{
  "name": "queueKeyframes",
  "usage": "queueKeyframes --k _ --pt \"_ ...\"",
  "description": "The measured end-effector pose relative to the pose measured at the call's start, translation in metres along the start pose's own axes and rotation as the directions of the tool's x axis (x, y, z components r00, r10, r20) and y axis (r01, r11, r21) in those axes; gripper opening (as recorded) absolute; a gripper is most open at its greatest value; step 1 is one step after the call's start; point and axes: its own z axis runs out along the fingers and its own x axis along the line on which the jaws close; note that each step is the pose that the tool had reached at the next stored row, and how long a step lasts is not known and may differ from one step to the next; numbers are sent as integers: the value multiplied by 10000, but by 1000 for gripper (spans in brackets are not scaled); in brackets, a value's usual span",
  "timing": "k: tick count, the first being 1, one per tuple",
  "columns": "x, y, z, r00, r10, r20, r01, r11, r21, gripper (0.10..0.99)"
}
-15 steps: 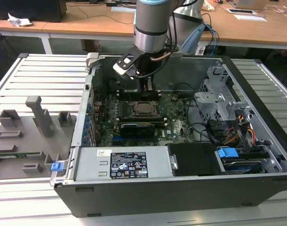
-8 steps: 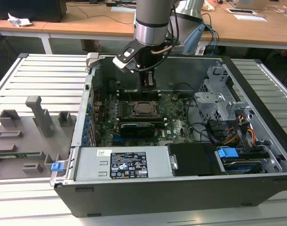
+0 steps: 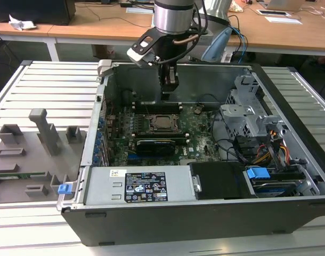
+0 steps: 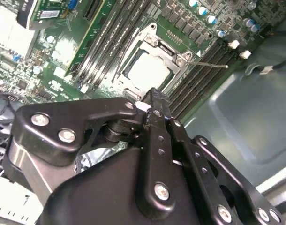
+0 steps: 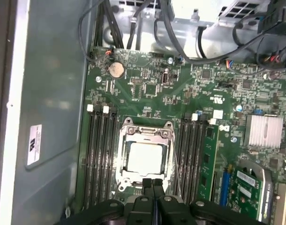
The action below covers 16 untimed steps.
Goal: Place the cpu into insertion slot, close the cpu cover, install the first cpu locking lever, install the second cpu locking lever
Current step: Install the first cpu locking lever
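At the exterior view's left, grey jigs sit on the bench; inside the open case the cpu lies in the insertion slot under the cpu cover (apparently flat). The tool, closed on nothing, hangs above the slot's edge; a skewed push could slip off the thin locking lever and scrape the board.

arm: upright | wrist: pointing down | fingers: closed together
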Motion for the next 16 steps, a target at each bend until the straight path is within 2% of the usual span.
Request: queueKeyframes --k 2,3,7,16 --pt "-31 -22 -2 10000 -51 9 51 9999 -116 106" --pt "-34 -27 -1 10000 -60 10 60 9999 -131 106" --pt "-34 -32 0 9995 -299 61 300 9994 -164 106" --pt "-33 -32 0 9944 -1053 70 1054 9943 -175 106"
